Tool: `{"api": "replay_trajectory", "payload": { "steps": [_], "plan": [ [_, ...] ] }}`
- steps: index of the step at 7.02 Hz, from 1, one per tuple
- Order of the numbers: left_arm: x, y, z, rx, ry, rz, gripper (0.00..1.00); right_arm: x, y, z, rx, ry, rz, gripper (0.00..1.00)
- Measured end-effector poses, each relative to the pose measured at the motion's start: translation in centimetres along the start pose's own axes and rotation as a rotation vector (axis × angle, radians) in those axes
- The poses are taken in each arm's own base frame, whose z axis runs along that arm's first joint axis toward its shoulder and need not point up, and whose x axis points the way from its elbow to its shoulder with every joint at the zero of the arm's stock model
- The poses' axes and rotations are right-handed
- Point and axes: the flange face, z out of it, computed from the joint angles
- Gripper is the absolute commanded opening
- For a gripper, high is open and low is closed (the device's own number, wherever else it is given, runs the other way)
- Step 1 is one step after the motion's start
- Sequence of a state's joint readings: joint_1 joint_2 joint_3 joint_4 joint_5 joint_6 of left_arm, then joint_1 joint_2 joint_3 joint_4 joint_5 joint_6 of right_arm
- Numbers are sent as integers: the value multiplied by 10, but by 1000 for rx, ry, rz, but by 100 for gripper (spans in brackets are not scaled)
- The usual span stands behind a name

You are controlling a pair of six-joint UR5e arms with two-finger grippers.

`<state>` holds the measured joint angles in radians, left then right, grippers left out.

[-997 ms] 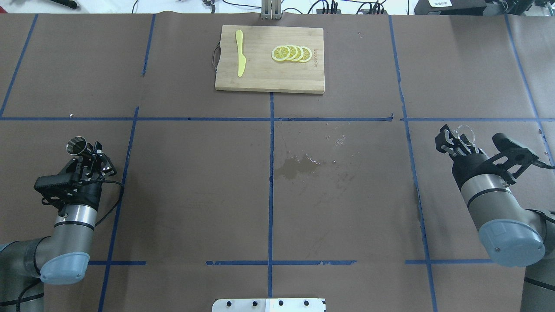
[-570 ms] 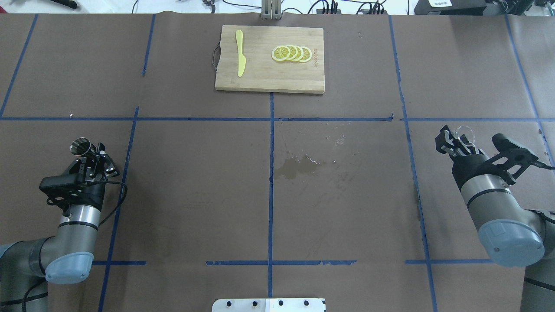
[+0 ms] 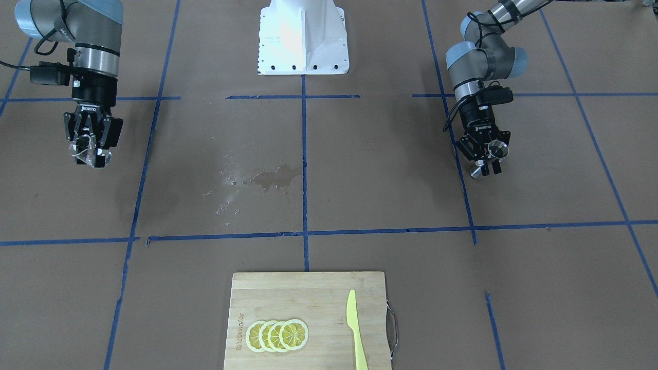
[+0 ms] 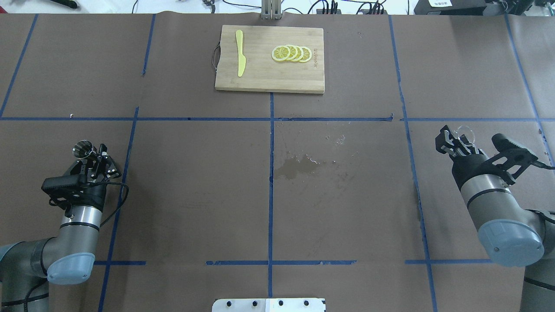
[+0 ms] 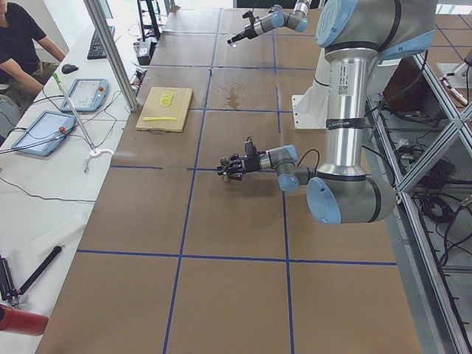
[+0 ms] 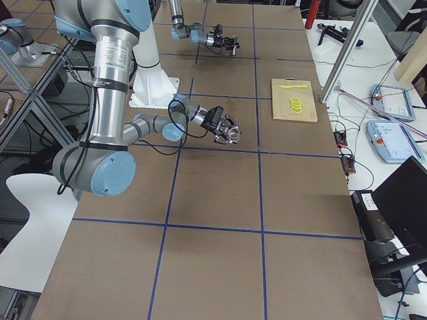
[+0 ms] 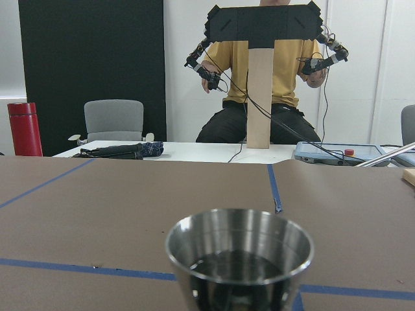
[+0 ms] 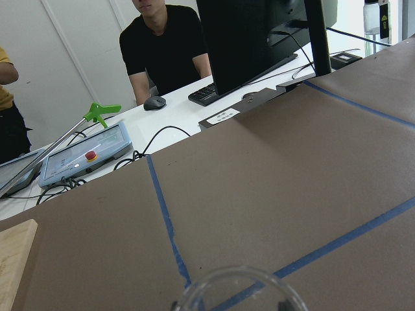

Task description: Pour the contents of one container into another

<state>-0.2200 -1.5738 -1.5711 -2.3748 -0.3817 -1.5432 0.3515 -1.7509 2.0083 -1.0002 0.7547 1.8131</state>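
Note:
My left gripper (image 4: 92, 157) is opening around the waist of the silver jigger (image 4: 84, 149), at the table's left side. The jigger (image 3: 494, 150) stands upright between the fingers. The left wrist view shows its open cup (image 7: 238, 256) with dark liquid inside. At the table's right side my right gripper (image 4: 458, 141) is shut on the small clear glass cup (image 4: 465, 133). The cup (image 3: 82, 150) sits between the fingers in the front-facing view. Only its rim (image 8: 238, 290) shows at the bottom of the right wrist view. The two containers are far apart.
A wooden cutting board (image 4: 260, 78) at the far middle carries lemon slices (image 4: 291, 53) and a yellow knife (image 4: 240, 53). A wet stain (image 4: 297, 167) with scattered droplets marks the brown cover near the table's middle. The robot's white base (image 3: 303, 38) stands at the near edge.
My left arm has moved down a little with the jigger. The right arm and the glass cup have not moved.

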Motion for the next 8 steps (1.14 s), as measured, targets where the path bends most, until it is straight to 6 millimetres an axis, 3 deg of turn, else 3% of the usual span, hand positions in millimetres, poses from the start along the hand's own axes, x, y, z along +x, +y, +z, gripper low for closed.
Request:
{"api": "replay_trajectory", "payload": {
  "steps": [1, 2, 8],
  "plan": [
    [1, 0, -1, -2, 2, -2, 67, 0, 0, 0, 0, 0, -1, 0],
    [3, 0, -1, -3, 3, -3, 100, 1, 1, 1, 1, 2, -2, 0],
    [11, -7, -11, -132, 35, 52, 100, 5, 4, 4, 14, 6, -14, 0]
  ]
}}
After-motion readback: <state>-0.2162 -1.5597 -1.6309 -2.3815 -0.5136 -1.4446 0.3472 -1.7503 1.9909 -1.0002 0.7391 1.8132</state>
